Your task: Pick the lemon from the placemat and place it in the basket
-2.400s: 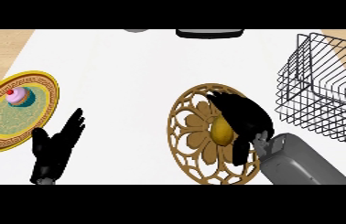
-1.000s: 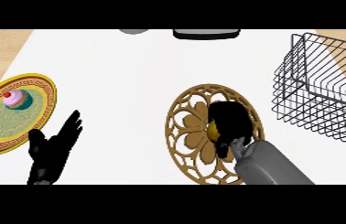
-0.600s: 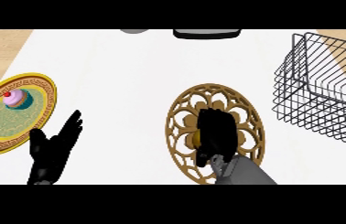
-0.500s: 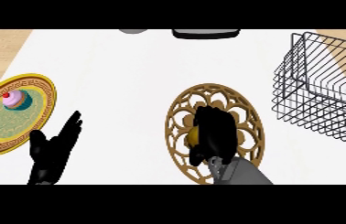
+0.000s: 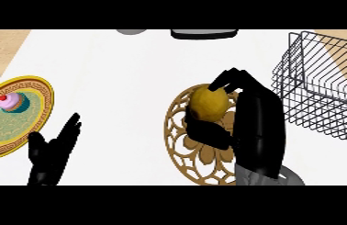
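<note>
The robot's black right hand had its fingers and thumb curled round the yellow lemon, holding it over the upper part of the round golden openwork placemat. The dark wire basket stood just right of the placemat. The left hand rested open, fingers up, well left of the placemat, below a gold-rimmed plate carrying a pink cupcake.
</note>
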Action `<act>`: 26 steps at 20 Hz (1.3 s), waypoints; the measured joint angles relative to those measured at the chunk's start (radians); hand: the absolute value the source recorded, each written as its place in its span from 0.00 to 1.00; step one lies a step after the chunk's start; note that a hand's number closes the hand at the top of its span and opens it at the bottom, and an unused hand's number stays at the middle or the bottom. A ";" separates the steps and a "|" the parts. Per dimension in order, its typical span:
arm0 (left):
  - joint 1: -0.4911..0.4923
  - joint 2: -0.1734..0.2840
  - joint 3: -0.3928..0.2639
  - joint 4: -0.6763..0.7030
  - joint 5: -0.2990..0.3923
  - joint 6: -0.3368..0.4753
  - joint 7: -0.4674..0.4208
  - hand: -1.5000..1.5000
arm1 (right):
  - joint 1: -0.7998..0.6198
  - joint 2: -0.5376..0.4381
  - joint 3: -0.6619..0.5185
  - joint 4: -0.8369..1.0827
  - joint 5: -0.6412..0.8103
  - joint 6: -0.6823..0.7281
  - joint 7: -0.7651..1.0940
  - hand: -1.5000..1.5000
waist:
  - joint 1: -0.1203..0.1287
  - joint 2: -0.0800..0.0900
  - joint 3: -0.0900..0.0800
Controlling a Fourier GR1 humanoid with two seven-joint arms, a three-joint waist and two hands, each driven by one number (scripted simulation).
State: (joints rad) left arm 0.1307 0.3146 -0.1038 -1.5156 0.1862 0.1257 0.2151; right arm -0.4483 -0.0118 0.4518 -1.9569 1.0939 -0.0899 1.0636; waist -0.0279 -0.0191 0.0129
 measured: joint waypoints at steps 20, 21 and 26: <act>-0.013 -0.003 0.016 0.014 -0.007 -0.028 -0.002 0.50 | -0.330 -0.150 -0.616 -0.102 -0.083 0.293 0.005 1.00 | 0.015 0.007 -0.001; -0.009 -0.005 0.017 0.013 -0.009 -0.028 -0.011 0.50 | -0.325 -0.167 -0.640 -0.092 -0.094 0.302 -0.007 1.00 | 0.016 0.007 -0.001; -0.009 -0.012 0.013 -0.001 -0.017 -0.026 -0.003 0.50 | -0.307 -0.251 -0.761 -0.008 -0.176 0.342 -0.072 1.00 | 0.020 0.010 -0.002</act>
State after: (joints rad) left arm 0.1221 0.3023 -0.0908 -1.5162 0.1691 0.0999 0.2117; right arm -0.7558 -0.2627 -0.3097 -1.9652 0.9179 0.2517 0.9918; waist -0.0076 -0.0093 0.0111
